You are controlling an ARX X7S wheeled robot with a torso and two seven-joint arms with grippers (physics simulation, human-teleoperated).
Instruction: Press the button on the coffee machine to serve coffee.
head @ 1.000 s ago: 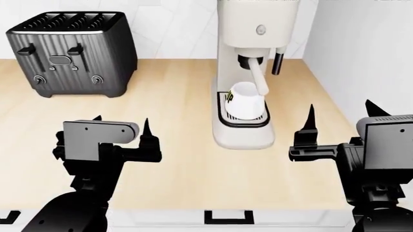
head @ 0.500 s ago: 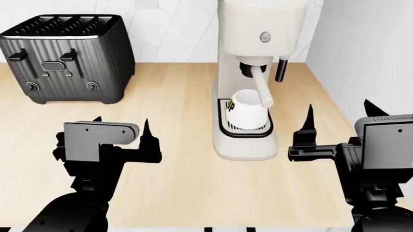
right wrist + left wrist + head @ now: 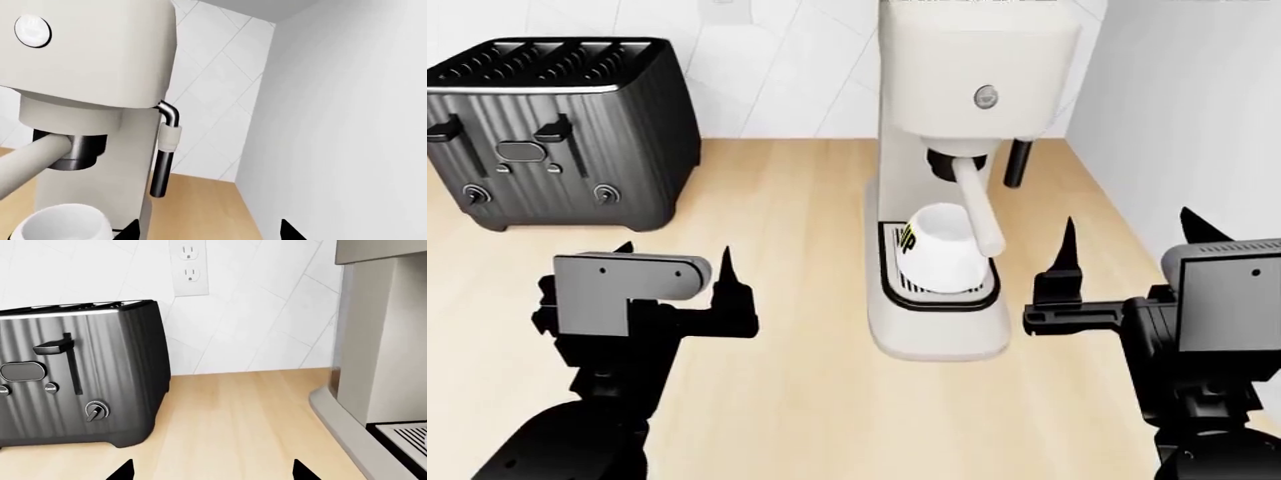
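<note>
The cream-white coffee machine point(image 3: 961, 60) stands at the back of the wooden counter with a white cup point(image 3: 941, 248) on its drip tray point(image 3: 894, 290) under the spout. The small round button point(image 3: 988, 97) sits on the front of the machine's head. It also shows in the right wrist view point(image 3: 32, 31), above the spout point(image 3: 27, 160) and black side wand point(image 3: 162, 160). My left gripper point(image 3: 677, 255) is open and empty, left of the machine. My right gripper point(image 3: 1130, 225) is open and empty, right of the drip tray and well below the button.
A black ribbed toaster point(image 3: 554, 130) stands at the back left; it also shows in the left wrist view point(image 3: 73, 375). A white wall point(image 3: 1201, 100) rises close to the machine's right side. A wall outlet point(image 3: 189, 265) is behind the toaster.
The head view has shifted: the coffee machine and toaster now sit lower and larger in the picture. Both grippers keep the same place in the view and stay open.
</note>
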